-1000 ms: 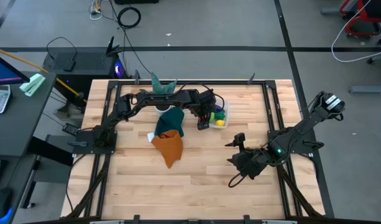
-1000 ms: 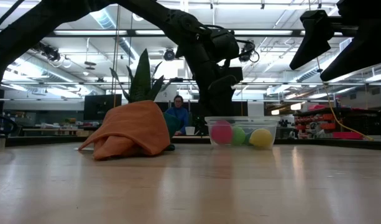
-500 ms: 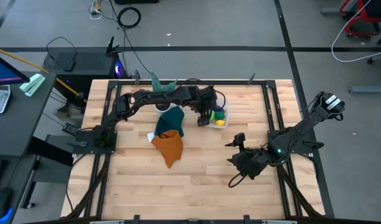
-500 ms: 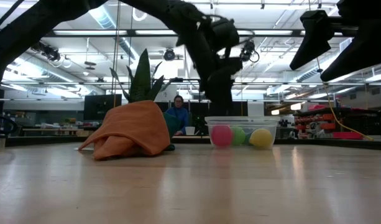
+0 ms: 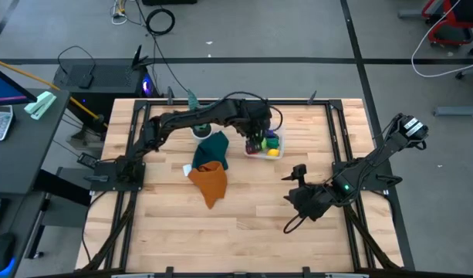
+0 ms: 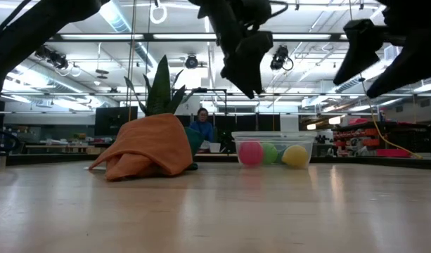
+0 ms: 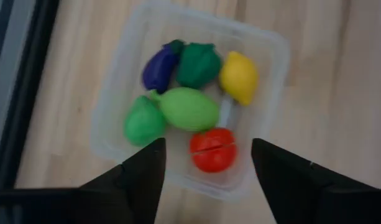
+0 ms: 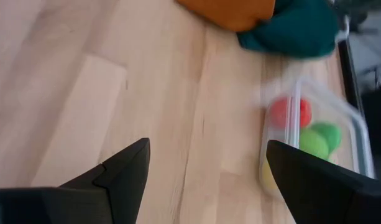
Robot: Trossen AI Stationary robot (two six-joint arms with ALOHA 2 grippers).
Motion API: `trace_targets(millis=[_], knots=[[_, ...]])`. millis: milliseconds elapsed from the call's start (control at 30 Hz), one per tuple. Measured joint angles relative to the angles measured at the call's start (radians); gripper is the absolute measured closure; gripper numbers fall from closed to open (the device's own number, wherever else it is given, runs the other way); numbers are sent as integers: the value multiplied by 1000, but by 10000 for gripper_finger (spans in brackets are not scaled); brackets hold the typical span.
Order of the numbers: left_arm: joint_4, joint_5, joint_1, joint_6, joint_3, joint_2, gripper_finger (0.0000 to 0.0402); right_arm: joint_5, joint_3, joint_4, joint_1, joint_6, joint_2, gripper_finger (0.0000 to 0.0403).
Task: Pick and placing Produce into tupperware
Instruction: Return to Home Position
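Two claws stand wide open, gripping nothing: the right gripper (image 8: 207, 146) above the table (image 5: 244, 224) at its near side; farther back, the left gripper (image 7: 207, 142) hangs over the tupperware (image 7: 265, 56), which holds six pieces of produce (image 7: 189, 109).

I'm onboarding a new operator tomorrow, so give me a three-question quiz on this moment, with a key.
1. True or false: the left gripper is shut on a piece of produce.
2. How many pieces lie in the tupperware?
3. Which colour is missing from it? A) purple B) orange C) yellow
Key: 1 false, it hangs open and empty above the tupperware. 2 six. 3 B. The right gripper waits open at the right side of the table.
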Motion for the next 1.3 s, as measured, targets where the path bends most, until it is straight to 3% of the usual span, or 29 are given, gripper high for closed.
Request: trace_targets(millis=[267,500,800,1000,1100,1300], knots=[[32,11,-102,-43,-8,0,260,-1,0,-182,7,217,-14,127],[33,-11,-160,-94,-7,-25,387,49,0,-319,75,415,-144,204],[147,-62,-171,-128,-7,-153,395,56,0,-515,132,626,-397,386],[205,-67,-120,-124,-8,-232,397,71,2,-440,106,598,-555,400],[241,-48,-97,-124,-9,-244,398,26,2,-359,72,546,-622,401],[503,60,-95,-147,-10,-243,399,-11,2,-308,1,488,-712,403]])
